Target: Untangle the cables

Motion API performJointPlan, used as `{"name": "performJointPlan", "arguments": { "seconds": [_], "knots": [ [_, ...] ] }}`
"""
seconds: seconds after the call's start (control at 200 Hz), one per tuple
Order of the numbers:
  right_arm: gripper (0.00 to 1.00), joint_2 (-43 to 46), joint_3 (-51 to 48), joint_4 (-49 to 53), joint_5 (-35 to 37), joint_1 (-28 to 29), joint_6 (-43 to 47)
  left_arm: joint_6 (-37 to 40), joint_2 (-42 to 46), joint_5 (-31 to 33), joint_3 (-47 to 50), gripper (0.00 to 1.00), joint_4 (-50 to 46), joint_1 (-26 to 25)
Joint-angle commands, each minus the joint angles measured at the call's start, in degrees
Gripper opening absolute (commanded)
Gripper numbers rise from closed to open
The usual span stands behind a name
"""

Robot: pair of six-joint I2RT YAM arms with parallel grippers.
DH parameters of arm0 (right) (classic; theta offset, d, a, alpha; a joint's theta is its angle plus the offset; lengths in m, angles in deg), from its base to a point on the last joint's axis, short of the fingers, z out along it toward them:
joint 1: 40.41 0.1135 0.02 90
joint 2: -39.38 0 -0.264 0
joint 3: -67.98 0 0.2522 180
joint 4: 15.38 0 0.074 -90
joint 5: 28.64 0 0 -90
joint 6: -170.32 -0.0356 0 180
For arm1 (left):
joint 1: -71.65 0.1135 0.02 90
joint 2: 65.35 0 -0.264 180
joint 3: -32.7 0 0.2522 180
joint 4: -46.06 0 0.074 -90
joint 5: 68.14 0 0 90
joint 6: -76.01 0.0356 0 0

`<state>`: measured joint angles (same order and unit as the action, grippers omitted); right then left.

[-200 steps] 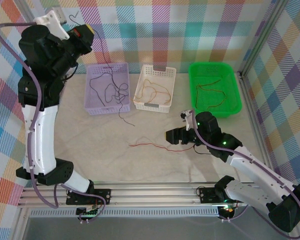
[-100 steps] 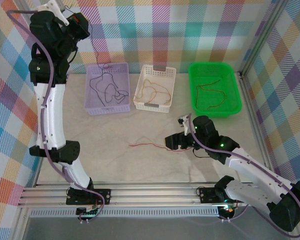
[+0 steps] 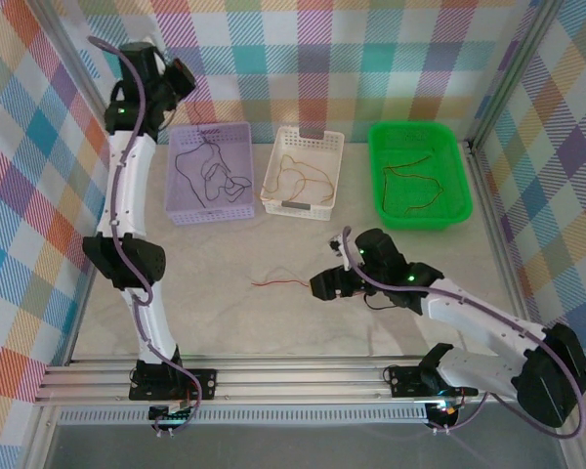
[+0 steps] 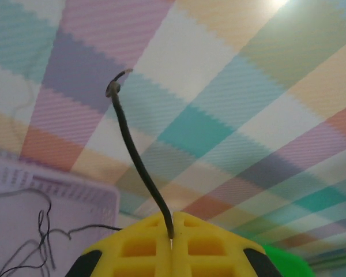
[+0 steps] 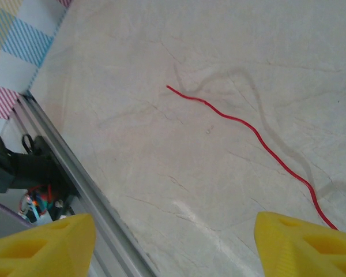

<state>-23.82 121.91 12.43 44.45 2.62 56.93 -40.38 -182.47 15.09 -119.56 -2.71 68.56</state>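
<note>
On the pale, marble-veined table (image 3: 205, 303), we see the right gripper (image 5: 173, 236), spread wide, above a thin red cable (image 5: 248, 127). Beyond stand a lilac lattice basket (image 3: 210, 213) of black cables (image 3: 209, 172), a white basket (image 3: 298, 208) of orange-yellow cables (image 3: 295, 160) and a glossy green tray (image 3: 415, 128); against the plaid wall (image 3: 371, 59), the left gripper (image 4: 172, 243) pinches a black cable (image 4: 138, 161).

Both arms: white link shells (image 3: 127, 186), black joint housings (image 3: 127, 260), a thick purple cable (image 3: 110, 46) along each. Small green status lights (image 3: 407, 278) on the joints. Fingers (image 4: 139, 249) yellow, moulded with recessed pockets.
</note>
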Motion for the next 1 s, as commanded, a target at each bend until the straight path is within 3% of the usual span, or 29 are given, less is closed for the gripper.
{"name": "performJointPlan", "arguments": {
  "seconds": [0.0,0.46,0.77,0.995],
  "knots": [
    [0.72,-2.5,1.4,-2.3,1.8,0.7,2.5,2.5,3.4,2.9,9.6,0.0,5.4,-1.6],
    [0.72,-19.4,10.6,3.0,15.0,7.5,10.8,1.4,-0.1,5.3,28.4,0.0,7.1,-2.6],
    [0.72,-24.8,15.1,4.0,16.6,7.8,13.0,1.3,-5.9,5.0,27.8,0.0,1.4,-2.6],
    [0.72,-28.6,16.9,5.3,20.2,7.9,15.0,1.5,-6.0,1.8,26.3,0.17,-2.4,-2.6]
  ]
}}
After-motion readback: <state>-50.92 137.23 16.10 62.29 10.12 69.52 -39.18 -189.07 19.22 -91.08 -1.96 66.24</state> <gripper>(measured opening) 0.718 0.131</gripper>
